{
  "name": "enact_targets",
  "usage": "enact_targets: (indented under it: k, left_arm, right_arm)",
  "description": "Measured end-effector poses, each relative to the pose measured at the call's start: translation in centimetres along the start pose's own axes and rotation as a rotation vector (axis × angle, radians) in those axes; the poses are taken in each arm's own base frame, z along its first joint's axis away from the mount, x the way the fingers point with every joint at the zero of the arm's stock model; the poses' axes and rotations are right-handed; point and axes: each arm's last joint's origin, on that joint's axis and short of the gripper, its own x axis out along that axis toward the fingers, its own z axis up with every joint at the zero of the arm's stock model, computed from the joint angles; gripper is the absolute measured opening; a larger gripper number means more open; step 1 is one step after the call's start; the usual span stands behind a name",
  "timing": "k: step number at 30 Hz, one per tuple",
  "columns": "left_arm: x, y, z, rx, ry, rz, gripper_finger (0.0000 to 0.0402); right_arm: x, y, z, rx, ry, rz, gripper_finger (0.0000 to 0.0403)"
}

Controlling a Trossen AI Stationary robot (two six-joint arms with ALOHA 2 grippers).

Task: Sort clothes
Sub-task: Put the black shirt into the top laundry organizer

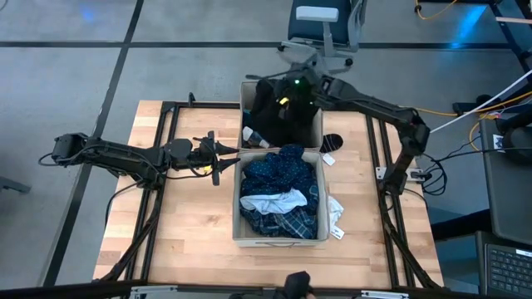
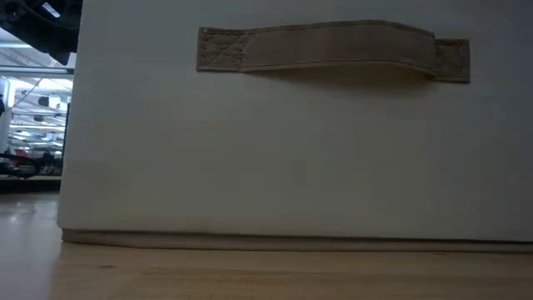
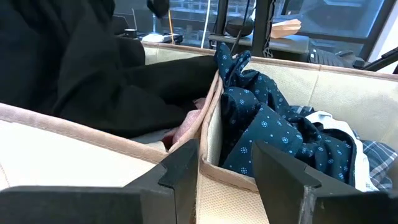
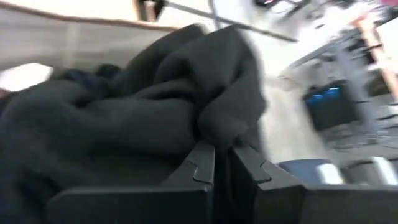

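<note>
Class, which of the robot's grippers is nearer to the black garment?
Right. The right gripper is shut on the black garment over the far bin; the left gripper sits beside the bins' left walls, apart from it.

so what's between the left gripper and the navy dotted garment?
The bin wall: in the left wrist view the left gripper straddles its rim, with the navy dotted garment just beyond, inside.

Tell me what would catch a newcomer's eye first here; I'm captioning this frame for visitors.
Two beige bins sit touching mid-table. The near one brims with a navy dotted garment, a white top and plaid fabric. Over the far bin, the right gripper is shut on a black garment, while the left gripper waits open at the walls where the bins meet.
</note>
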Motion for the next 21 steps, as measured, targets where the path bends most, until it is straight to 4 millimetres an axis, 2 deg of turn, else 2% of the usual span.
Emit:
enact_targets:
  k: [6, 9, 12, 15, 21]
  left_arm:
    - [0.0, 0.0, 0.0, 0.0, 0.001, 0.0, 0.0139]
    - [0.0, 0.0, 0.0, 0.0, 0.001, 0.0, 0.0139]
    - [0.0, 0.0, 0.0, 0.0, 0.002, 0.0, 0.0139]
    - [0.0, 0.0, 0.0, 0.0, 0.003, 0.0, 0.0139]
    - [0.0, 0.0, 0.0, -0.001, 0.004, 0.0, 0.0139]
  right_arm:
    - [2.7, 2.0, -0.5, 0.155, 0.048, 0.124, 0.0032]
    - [3.2, 2.6, -0.8, 0.188, 0.092, 0.12, 0.0067]
    - [2.7, 3.0, -0.6, 0.176, 0.102, 0.126, 0.0123]
    - [0.6, 3.2, -0.1, 0.131, 0.121, 0.148, 0.018]
    - [-7.3, 1.3, 0.9, 0.127, 0.15, 0.097, 0.0253]
